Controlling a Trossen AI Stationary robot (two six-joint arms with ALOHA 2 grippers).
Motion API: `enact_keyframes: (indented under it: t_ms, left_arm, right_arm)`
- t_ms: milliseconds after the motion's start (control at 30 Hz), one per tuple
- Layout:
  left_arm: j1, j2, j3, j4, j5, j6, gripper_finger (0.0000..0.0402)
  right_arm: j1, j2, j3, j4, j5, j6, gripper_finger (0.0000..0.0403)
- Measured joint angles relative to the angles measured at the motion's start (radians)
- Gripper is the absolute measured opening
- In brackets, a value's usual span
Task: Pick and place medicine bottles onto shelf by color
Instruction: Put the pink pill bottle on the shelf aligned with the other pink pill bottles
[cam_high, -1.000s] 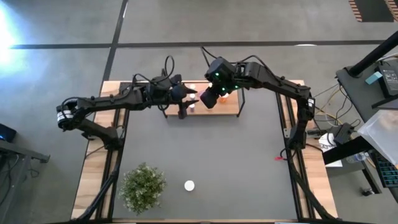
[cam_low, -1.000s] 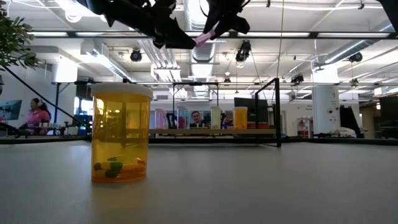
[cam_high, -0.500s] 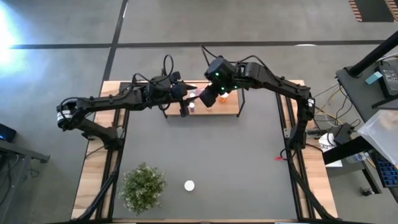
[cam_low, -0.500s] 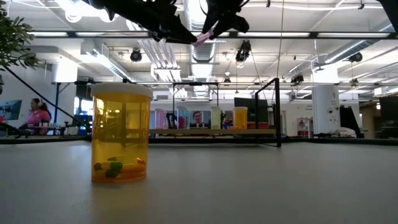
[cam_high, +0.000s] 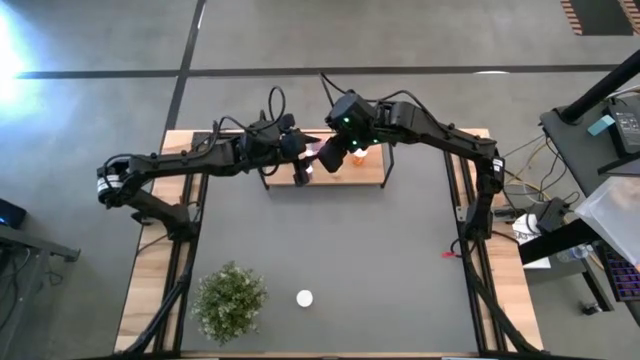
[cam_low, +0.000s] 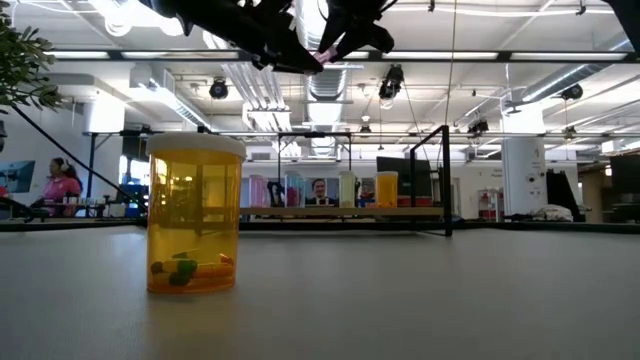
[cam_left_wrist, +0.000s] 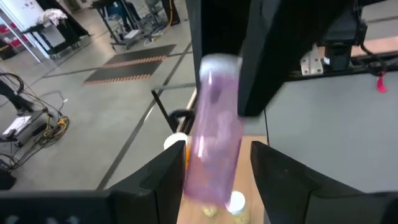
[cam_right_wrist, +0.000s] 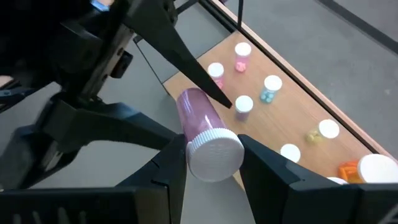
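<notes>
Above the light wooden shelf (cam_high: 345, 170) with black wire ends, the right gripper (cam_right_wrist: 208, 163) clenches the white-capped end of a pale purple cylindrical bottle (cam_right_wrist: 204, 132), held on its side in mid-air. The left gripper (cam_left_wrist: 214, 173) stands spread, one finger to each side of the bottle's far end, apparently for a handover. If the right lets go before the left closes, the bottle may drop onto the small white-capped bottles (cam_right_wrist: 243, 106) standing below and topple them
</notes>
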Motion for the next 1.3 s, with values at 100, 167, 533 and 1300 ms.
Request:
enact_keyframes:
  t_ms: [100, 167, 533, 1300]
  left_arm:
    - [0.000, 0.007, 0.013, 0.005, 0.001, 0.000, 0.0164]
    - [0.000, 0.010, 0.013, -0.002, 0.001, 0.000, 0.0160]
    - [0.000, 0.010, 0.011, -0.035, 0.002, 0.000, 0.0094]
    - [0.000, 0.010, 0.009, -0.034, -0.004, -0.184, 0.0088]
  right_arm:
    - [0.000, 0.013, 0.000, 0.000, 0.001, -0.002, 0.0123]
    - [0.000, 0.021, 0.000, 0.000, 0.001, -0.002, 0.0123]
    - [0.001, 0.027, 0.000, -0.003, 0.003, -0.007, 0.0123]
    - [-0.002, 0.017, 0.176, -0.146, 0.017, -0.157, 0.0230]
